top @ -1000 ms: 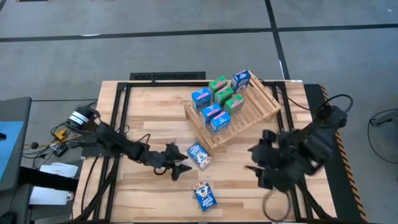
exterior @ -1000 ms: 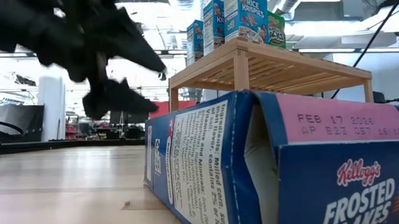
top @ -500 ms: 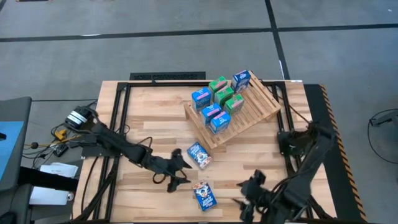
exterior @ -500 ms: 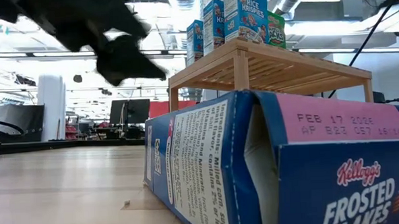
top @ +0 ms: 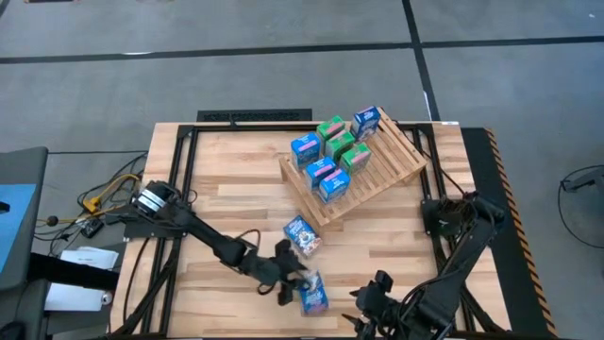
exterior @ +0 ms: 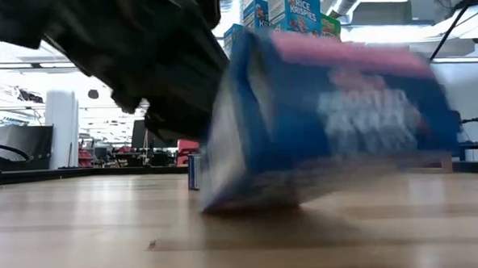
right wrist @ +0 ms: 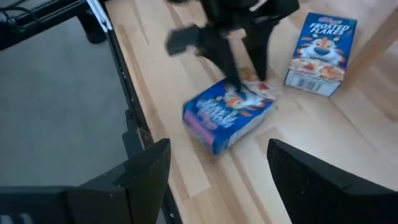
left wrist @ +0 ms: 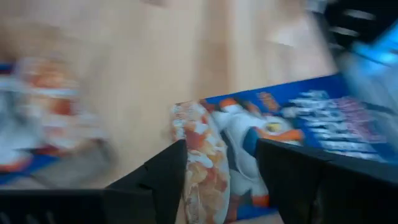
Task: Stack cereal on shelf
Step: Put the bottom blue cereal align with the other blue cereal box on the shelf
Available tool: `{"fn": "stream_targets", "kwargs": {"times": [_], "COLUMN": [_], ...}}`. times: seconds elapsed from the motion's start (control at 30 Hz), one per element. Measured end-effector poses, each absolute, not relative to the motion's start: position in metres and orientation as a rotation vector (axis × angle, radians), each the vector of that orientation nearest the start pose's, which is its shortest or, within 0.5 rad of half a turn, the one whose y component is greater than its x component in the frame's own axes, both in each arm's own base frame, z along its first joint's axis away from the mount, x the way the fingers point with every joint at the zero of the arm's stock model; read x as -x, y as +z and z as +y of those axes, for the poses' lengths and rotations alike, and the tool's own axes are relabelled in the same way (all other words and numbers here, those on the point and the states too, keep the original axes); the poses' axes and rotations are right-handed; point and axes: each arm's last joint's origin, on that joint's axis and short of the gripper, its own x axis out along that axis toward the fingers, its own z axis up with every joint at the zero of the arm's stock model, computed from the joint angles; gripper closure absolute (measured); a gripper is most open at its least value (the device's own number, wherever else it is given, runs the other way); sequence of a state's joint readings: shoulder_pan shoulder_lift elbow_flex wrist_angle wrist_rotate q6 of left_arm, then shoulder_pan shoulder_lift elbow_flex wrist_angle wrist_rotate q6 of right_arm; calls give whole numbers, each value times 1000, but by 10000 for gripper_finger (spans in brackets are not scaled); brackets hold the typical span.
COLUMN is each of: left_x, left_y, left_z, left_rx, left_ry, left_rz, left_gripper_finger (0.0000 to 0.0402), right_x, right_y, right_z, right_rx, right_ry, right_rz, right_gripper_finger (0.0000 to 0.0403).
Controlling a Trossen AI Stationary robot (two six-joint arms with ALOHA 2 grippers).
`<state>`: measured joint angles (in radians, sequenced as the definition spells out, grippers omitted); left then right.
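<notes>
Cereal box [top: 312, 294] of glossy blue cardboard is tipped up off planks at one end, left jaws [top: 294, 280] spread around it.

Left arm runs from the left-centre of the high view down toward the bottom centre, stretched low and long. Left gripper [top: 288, 280] sits at bottom centre, fingers [left wrist: 163, 171] spread apart, tips angled downward. Right arm folds at the right edge and doubles back along the bottom. Right gripper [top: 362, 314] at lower right of centre, fingers [right wrist: 148, 163] wide apart, holding nothing.
</notes>
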<state>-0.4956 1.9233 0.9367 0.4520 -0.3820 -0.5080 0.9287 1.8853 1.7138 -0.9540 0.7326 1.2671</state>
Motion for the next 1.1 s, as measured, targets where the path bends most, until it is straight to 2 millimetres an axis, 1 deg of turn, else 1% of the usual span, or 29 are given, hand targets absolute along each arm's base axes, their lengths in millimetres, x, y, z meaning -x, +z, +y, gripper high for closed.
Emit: {"fn": "stream_targets", "kwargs": {"times": [0.03, 0.1, 0.23, 0.4, 0.47, 0.57, 0.67, 0.77, 0.83, 0.93, 1.03, 1.1], "left_x": [-338, -343, -345, -340, -338, -338, -336, -333, -333, -332, -332, -331], "left_y": [130, 136, 136, 127, 126, 125, 123, 120, 120, 120, 119, 118], "left_z": [-168, -166, -164, -163, -163, -163, -162, -160, -160, -162, -162, -162], "left_rx": [263, 279, 304, 400, 402, 403, 450, 515, 543, 547, 544, 537], "left_ry": [67, 126, 142, 204, 218, 223, 253, 300, 306, 297, 300, 296], "left_rz": [513, 483, 491, 549, 550, 558, 574, 605, 613, 612, 609, 627], "left_gripper_finger": [222, 237, 263, 291, 300, 313, 327, 343, 354, 369, 379, 383], "right_x": [-248, -246, -239, -229, -227, -227, -233, -244, -251, -259, -269, -276], "right_y": [292, 294, 294, 293, 292, 292, 290, 288, 285, 279, 268, 262], "right_z": [303, 303, 309, 314, 314, 312, 308, 302, 298, 291, 287, 285], "right_rx": [-361, -357, -347, -346, -278, -106, 69, 180, 235, 265, 268, 267], "right_ry": [-295, -284, -265, -253, -239, -180, -95, -9, 17, 20, 22, 56], "right_rz": [701, 699, 705, 713, 722, 757, 817, 874, 899, 895, 883, 871], "right_gripper_finger": [112, 112, 112, 112, 112, 112, 112, 112, 112, 112, 112, 112]}}
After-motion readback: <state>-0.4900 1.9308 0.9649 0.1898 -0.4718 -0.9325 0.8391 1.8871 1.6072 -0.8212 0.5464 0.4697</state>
